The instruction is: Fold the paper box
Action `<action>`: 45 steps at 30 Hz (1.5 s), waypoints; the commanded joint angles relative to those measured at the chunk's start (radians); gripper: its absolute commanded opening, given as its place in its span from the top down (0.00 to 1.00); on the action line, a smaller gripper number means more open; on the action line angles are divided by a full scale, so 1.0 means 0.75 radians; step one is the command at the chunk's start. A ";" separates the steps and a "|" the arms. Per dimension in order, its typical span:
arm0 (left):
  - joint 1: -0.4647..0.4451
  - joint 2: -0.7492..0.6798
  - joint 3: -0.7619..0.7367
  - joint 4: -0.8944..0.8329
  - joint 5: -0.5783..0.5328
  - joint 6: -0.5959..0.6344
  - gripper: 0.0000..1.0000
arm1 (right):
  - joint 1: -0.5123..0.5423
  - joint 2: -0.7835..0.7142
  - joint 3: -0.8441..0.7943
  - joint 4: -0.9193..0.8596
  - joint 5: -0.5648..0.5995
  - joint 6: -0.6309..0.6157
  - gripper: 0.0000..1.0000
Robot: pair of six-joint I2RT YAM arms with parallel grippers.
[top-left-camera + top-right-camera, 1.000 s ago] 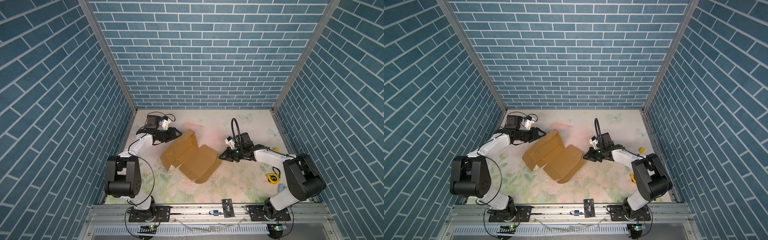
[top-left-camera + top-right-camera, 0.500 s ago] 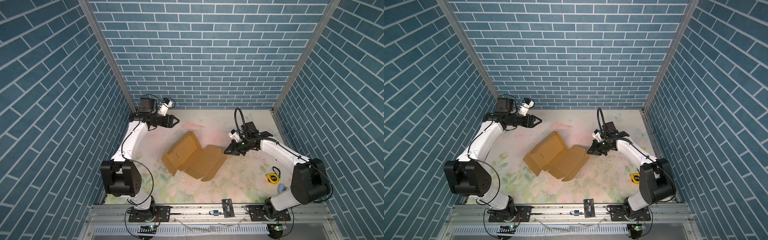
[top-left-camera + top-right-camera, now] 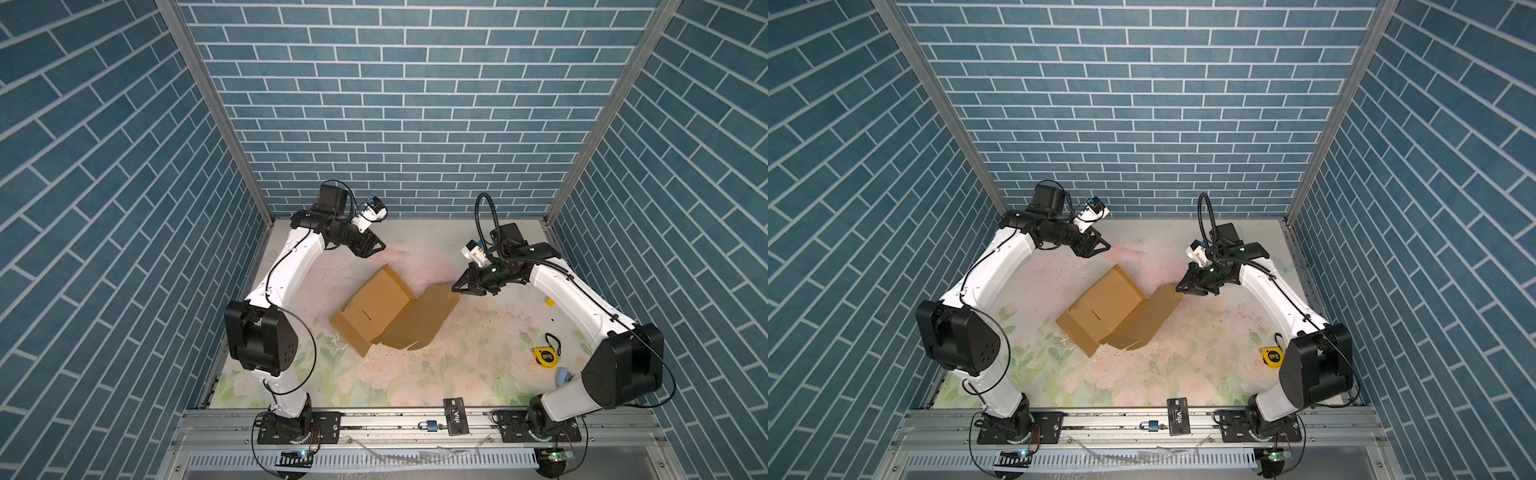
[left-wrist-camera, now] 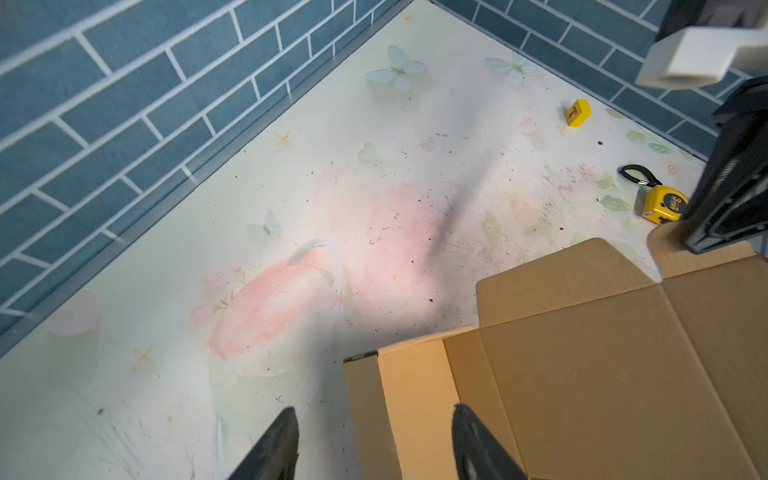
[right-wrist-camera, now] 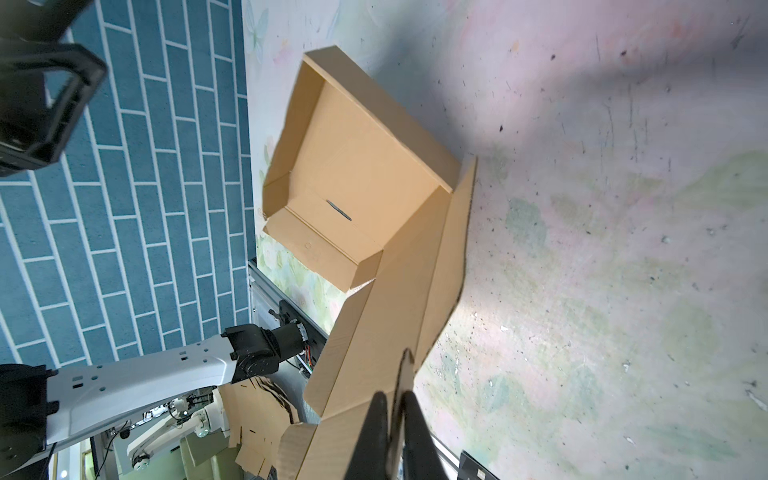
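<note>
Near the middle of the tabletop (image 3: 457, 365) the box (image 3: 376, 309) is found half made: a tray with raised walls lies flat, and the lid (image 3: 424, 320) slopes up from it toward the right edge. The lid's far right corner is pinched by the right gripper (image 3: 457, 287). In the right wrist view its fingertips (image 5: 376, 415) are nearly together with what looks like a cardboard edge between them, though the contact is seen too obliquely for certainty. The left gripper (image 3: 374, 250) hangs in the air toward the far left corner, jaws apart and empty.

Closing the lid is judged to be the step in hand. It would best be swung about its crease rather than dragged, since a pull from one corner could twist the panel or slide the tray. The tray could be steadied by the left gripper, and the lid's front flap guided toward the slot (image 5: 338, 210) cut in the tray.

Little writing can be read: "VIP" on a black card (image 3: 456, 415) on the front rail, a red "T" on a yellow block (image 4: 578, 112), and a "3" on the tape measure (image 4: 664, 203) by the right edge. No print is seen on the box.
</note>
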 commanded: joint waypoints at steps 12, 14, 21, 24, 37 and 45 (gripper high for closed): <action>0.011 -0.102 -0.277 0.116 -0.173 -0.229 0.38 | -0.032 0.085 0.328 0.010 -0.041 0.096 0.52; 0.024 -0.112 -0.308 0.138 -0.195 -0.249 0.38 | -0.044 0.035 0.314 0.009 -0.005 0.107 0.52; 0.120 -0.114 -0.377 0.237 -0.209 -0.381 0.39 | -0.055 -0.142 0.109 0.061 0.074 0.154 0.54; 0.145 -0.096 -0.404 0.270 -0.204 -0.439 0.40 | -0.048 -0.223 -0.040 0.148 0.089 0.196 0.56; 0.148 0.080 -0.426 0.254 -0.259 -0.456 0.93 | 0.265 -0.276 -0.468 0.580 0.208 0.366 0.66; 0.122 0.159 -0.468 0.248 -0.297 -0.439 1.00 | 0.367 -0.189 -0.478 0.718 0.252 0.372 0.67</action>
